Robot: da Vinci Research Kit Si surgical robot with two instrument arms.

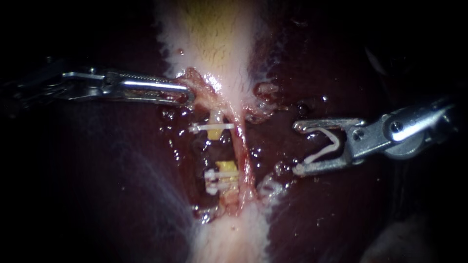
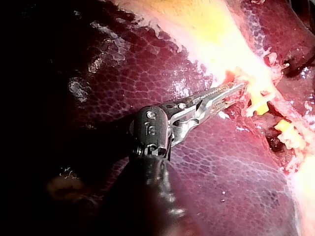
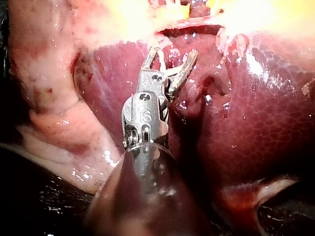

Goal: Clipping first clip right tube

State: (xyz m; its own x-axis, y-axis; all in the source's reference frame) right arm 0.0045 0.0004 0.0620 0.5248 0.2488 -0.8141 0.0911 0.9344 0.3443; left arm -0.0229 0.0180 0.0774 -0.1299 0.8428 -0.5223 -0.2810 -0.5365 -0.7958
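Observation:
The pale gallbladder [image 1: 214, 39] narrows into two tubes over the dark liver [image 1: 97, 195]. The left tube [image 1: 214, 132], yellowish, carries white clips [image 1: 212, 127], one high and others lower down [image 1: 219, 178]. The pink right tube [image 1: 241, 146] is bare. My left instrument [image 1: 187, 95] is shut on tissue at the gallbladder's neck, as the left wrist view also shows [image 2: 236, 88]. My right instrument [image 1: 298, 148] stands to the right of the right tube, apart from it, its jaws open with a white clip [image 1: 324, 148] seated in them [image 3: 172, 56].
Liver [image 3: 256, 128] lies under and around my right instrument. Raw, wet tissue [image 1: 265, 104] lies between the right tube and the open jaws. Pale fatty tissue [image 3: 54, 98] lies beside the right shaft.

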